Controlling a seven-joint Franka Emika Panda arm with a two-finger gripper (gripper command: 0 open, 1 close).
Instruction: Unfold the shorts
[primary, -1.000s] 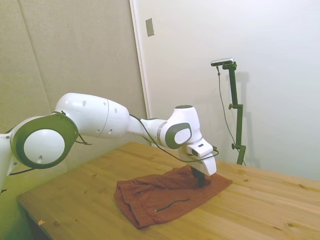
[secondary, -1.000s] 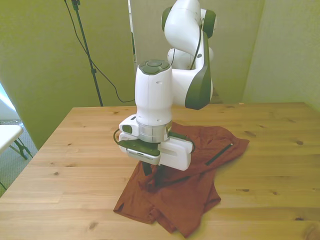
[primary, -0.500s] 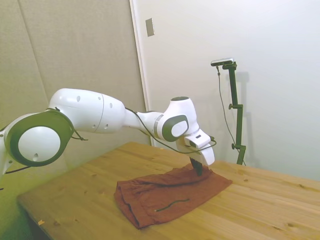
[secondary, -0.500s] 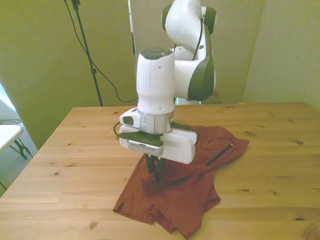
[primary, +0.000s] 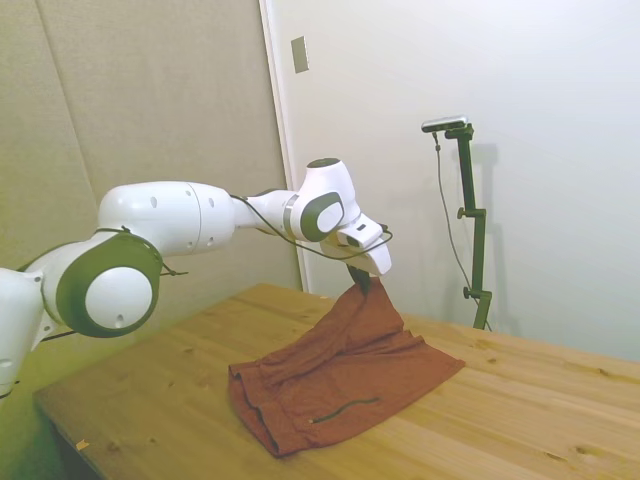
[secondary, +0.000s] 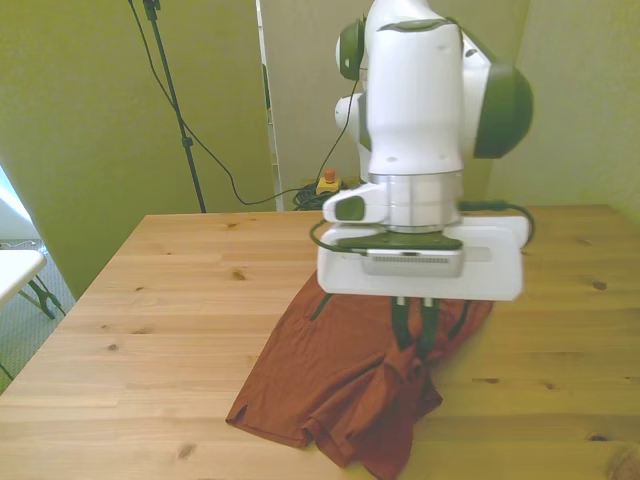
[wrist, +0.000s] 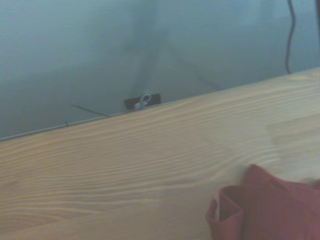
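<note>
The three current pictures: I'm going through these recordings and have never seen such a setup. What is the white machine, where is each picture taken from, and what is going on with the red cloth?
The white machine is a robot arm with a two-finger gripper at its end. One picture is taken from a camera off the side of the wooden table, one from a camera across the table, and one from a small camera on the robot's wrist, which shows a blurry patch of tabletop, a corner of cloth and the wall beyond the table. The cloth is a pair of rust-red shorts. In the side view the gripper is shut on one part of them, raised above the table, so the fabric hangs from it like a tent while the rest lies on the wood. The front view shows the same pinch, with the shorts spread below.
</note>
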